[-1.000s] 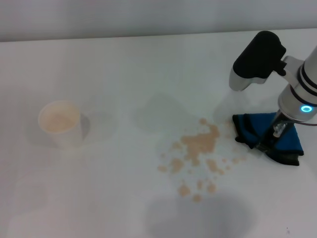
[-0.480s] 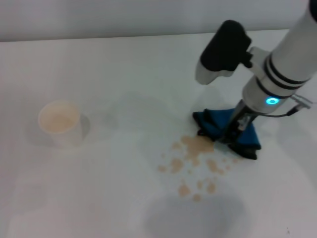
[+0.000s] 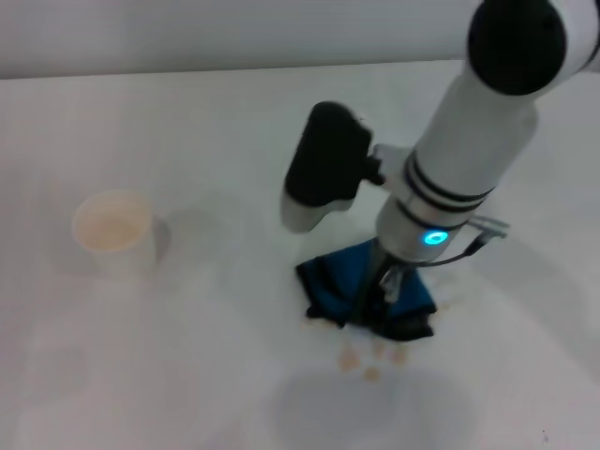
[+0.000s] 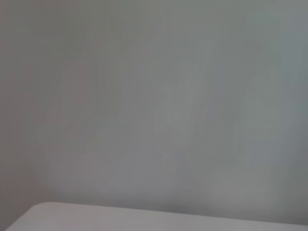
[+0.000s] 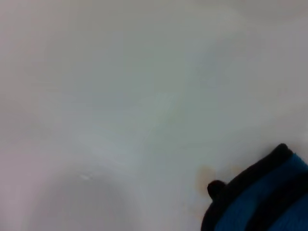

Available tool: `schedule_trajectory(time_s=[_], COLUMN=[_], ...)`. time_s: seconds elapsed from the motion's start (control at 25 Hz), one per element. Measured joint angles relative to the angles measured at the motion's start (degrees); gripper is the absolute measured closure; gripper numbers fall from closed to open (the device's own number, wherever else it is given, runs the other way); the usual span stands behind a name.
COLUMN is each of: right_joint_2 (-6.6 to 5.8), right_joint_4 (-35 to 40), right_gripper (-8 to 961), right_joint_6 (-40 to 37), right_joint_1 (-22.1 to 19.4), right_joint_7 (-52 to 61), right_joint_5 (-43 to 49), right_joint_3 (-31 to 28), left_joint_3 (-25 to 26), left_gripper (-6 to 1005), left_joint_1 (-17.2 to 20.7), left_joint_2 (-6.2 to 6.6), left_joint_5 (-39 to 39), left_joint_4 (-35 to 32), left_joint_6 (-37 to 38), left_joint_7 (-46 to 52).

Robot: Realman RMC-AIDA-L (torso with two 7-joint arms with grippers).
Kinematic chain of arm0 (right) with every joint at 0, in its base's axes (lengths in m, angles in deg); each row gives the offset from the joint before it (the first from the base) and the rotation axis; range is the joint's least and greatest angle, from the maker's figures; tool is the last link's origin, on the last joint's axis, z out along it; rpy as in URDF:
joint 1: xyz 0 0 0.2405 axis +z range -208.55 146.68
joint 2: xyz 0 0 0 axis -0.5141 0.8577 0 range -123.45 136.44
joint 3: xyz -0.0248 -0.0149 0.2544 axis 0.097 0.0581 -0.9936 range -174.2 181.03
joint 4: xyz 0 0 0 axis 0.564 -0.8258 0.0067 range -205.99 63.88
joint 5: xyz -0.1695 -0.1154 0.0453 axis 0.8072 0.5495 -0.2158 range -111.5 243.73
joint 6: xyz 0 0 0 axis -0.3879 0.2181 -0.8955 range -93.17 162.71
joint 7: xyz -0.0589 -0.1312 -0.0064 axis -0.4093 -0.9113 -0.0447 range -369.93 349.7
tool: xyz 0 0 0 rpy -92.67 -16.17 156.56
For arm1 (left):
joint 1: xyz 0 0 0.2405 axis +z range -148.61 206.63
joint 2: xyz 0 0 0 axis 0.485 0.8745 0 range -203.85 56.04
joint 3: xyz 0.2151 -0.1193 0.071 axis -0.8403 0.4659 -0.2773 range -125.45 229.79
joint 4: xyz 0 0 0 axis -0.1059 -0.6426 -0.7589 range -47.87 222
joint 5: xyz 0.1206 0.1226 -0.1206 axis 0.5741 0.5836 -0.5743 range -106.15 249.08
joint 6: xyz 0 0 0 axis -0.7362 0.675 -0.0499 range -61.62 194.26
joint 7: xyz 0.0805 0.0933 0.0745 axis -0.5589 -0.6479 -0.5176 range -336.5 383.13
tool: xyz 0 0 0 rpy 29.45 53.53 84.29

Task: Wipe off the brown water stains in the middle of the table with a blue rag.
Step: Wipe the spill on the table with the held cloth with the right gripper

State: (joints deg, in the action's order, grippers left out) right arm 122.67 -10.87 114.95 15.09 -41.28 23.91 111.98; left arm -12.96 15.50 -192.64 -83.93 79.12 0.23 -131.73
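Observation:
The blue rag [image 3: 339, 278], dark-edged and bunched, lies on the white table [image 3: 169, 375] over most of the brown water stains. A few tan droplets [image 3: 351, 357] still show just in front of it. My right gripper [image 3: 373, 298] is shut on the rag and presses it down from above. In the right wrist view a corner of the rag [image 5: 262, 197] shows, with a faint tan stain [image 5: 204, 176] beside it. My left gripper is out of view; the left wrist view shows only a grey wall and a strip of the table's edge [image 4: 144, 216].
A white paper cup [image 3: 116, 232] with beige liquid inside stands upright at the left of the table, well apart from the rag. The right arm's black and white forearm [image 3: 323, 167] hangs over the table's middle.
My right gripper has dragged the blue rag leftward and nearer, from the right side onto the stains. Most of the stain cluster is now covered or gone. The cup has not moved.

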Motion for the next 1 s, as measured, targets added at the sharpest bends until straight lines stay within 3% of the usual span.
schedule_trajectory(time_s=[0.6, 0.88, 1.0], right_joint_2=[0.02, -0.01, -0.13], right_joint_4=[8.9, 8.0, 7.9], right_gripper=[823, 823, 822], right_joint_6=[3.6, 9.3, 12.1], right_joint_1=[4.2, 3.3, 1.7], right_joint_7=[3.3, 3.1, 4.3], right_joint_5=[-5.7, -4.4, 0.2], right_joint_3=[11.1, 13.7, 12.5], left_joint_3=[0.0, 0.0, 0.0], left_gripper=[120, 120, 120], left_joint_1=[0.0, 0.0, -0.3], left_joint_2=[-0.08, -0.11, -0.10], left_joint_5=[1.2, 1.2, 1.2], left_joint_4=[0.0, 0.0, 0.0], left_joint_6=[0.0, 0.0, 0.0], left_joint_7=[0.1, 0.2, 0.2])
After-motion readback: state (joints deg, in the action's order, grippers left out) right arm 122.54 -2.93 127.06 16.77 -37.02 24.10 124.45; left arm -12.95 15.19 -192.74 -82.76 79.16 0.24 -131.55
